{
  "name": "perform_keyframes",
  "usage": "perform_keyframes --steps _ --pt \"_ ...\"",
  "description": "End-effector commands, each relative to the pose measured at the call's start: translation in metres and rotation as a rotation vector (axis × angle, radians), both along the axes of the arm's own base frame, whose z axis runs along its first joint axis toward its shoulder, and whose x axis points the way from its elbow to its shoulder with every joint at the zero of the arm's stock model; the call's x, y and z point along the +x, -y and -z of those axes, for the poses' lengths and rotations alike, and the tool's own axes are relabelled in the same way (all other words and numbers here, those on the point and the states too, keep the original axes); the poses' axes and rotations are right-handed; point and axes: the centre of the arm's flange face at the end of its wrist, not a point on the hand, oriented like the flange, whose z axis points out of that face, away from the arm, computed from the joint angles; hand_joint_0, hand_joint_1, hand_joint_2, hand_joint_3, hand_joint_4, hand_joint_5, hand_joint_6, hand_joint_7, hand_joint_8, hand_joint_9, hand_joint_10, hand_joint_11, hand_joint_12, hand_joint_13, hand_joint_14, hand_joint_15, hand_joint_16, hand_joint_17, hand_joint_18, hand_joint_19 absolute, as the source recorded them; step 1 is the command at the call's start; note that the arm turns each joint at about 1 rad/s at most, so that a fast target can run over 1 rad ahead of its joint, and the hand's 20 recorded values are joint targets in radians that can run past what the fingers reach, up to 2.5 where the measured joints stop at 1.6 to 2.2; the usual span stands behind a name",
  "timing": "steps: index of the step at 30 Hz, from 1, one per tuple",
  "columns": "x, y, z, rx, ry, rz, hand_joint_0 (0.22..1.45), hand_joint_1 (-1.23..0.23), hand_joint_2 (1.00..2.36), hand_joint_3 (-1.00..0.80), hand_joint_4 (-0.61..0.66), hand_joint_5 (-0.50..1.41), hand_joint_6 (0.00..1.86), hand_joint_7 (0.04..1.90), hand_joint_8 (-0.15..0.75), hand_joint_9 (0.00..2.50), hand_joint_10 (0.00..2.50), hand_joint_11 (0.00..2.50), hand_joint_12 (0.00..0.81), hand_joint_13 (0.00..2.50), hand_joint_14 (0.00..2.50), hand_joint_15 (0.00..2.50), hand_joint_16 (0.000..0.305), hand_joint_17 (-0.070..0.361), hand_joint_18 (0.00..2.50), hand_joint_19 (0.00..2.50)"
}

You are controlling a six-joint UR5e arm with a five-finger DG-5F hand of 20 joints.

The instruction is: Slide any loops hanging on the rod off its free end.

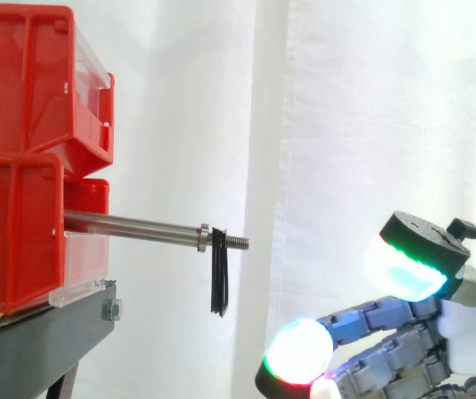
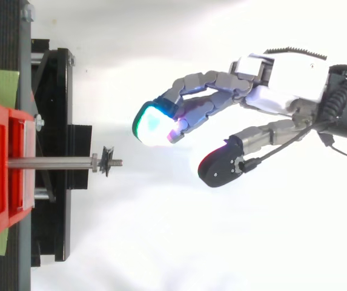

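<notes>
The hand point(image 2: 285, 76) hung in open air with nothing in it, its fingers stretched out loosely toward 9 o'clock and the thumb point(image 2: 221, 165) spread apart from them at about 5 o'clock of the glowing fingertips point(image 2: 152, 124). That left a wide gap, I judged, so that something thin could be taken between the pads. From the side, the hand point(image 1: 387, 320) sat low, at roughly 4 o'clock of the loop point(image 1: 219, 278) and well apart from it, so nothing had been touched. The loop, a narrow black band, dangled straight down from the threaded tip point(image 1: 236, 242) of the rod point(image 1: 130, 226), just beyond a small collar point(image 1: 204, 238) that looked to be keeping it from sliding back toward the bins. Seen from above, the loop point(image 2: 107, 162) lay at about 8 o'clock of the fingertips. The rod stuck out level from the red bins point(image 1: 22, 83) on the black stand point(image 1: 38, 341), its free end pointing to 3 o'clock, straight at the side the hand came from. With the loop already so near the end, I reckoned only a short pull toward 3 o'clock would free it. The hand would first have to rise and close in, and the threads might snag the band on the way off.
</notes>
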Motion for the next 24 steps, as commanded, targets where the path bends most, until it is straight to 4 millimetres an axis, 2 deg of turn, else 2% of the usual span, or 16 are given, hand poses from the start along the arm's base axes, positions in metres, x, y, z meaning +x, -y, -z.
perform_keyframes --steps 1,2,5,8,10,11,12,17,18,22,24 --pt "0.004 -0.005 0.004 -0.004 0.027 -0.005 0.57 -0.73 1.0 -0.46 0.28 -0.17 0.5 0.84 0.278 0.75 0.0 0.11 0.274 0.67 0.0 0.05 0.028 0.064 0.48 0.06" --pt "0.005 -0.007 0.022 -0.011 0.007 -0.013 0.57 -0.73 1.0 -0.46 0.28 -0.17 0.5 0.84 0.278 0.75 0.0 0.11 0.273 0.67 0.0 0.04 0.028 0.063 0.48 0.07" --pt "0.012 -0.011 0.043 -0.008 0.041 -0.015 0.58 -0.73 1.0 -0.46 0.28 -0.17 0.5 0.84 0.281 0.76 0.0 0.12 0.274 0.68 0.0 0.05 0.028 0.063 0.49 0.08" --pt "0.017 -0.012 0.06 -0.004 0.069 -0.015 0.58 -0.73 1.0 -0.46 0.29 -0.17 0.5 0.85 0.281 0.77 0.0 0.12 0.275 0.69 0.0 0.06 0.028 0.062 0.49 0.08" --pt "0.021 -0.014 0.063 -0.001 0.093 -0.018 0.58 -0.73 1.0 -0.46 0.29 -0.17 0.5 0.85 0.28 0.78 0.0 0.12 0.275 0.69 0.0 0.07 0.028 0.062 0.49 0.09" --pt "0.034 -0.018 0.076 0.007 0.163 -0.022 0.58 -0.73 1.0 -0.46 0.29 -0.17 0.5 0.85 0.282 0.77 0.0 0.13 0.276 0.69 0.0 0.06 0.027 0.061 0.5 0.09" --pt "0.037 -0.019 0.081 0.008 0.178 -0.023 0.58 -0.73 1.0 -0.46 0.29 -0.17 0.5 0.86 0.282 0.77 0.01 0.13 0.274 0.69 0.0 0.07 0.027 0.061 0.5 0.09" --pt "0.046 -0.019 0.089 -0.001 0.211 -0.02 0.59 -0.73 1.0 -0.45 0.29 -0.16 0.5 0.88 0.284 0.78 0.0 0.13 0.273 0.7 0.0 0.07 0.027 0.06 0.51 0.09" --pt "0.053 -0.02 0.097 -0.003 0.218 -0.019 0.59 -0.73 1.0 -0.45 0.29 -0.16 0.5 0.88 0.281 0.79 0.0 0.14 0.274 0.71 0.0 0.08 0.027 0.06 0.51 0.09" --pt "0.065 -0.019 0.106 0.0 0.236 -0.016 0.6 -0.73 1.0 -0.45 0.29 -0.16 0.5 0.9 0.283 0.79 0.0 0.14 0.273 0.72 0.0 0.08 0.027 0.06 0.51 0.1" --pt "0.07 -0.019 0.102 -0.004 0.258 -0.024 0.6 -0.73 1.01 -0.44 0.3 -0.16 0.5 0.92 0.283 0.8 0.0 0.15 0.272 0.72 0.0 0.09 0.027 0.06 0.52 0.11"
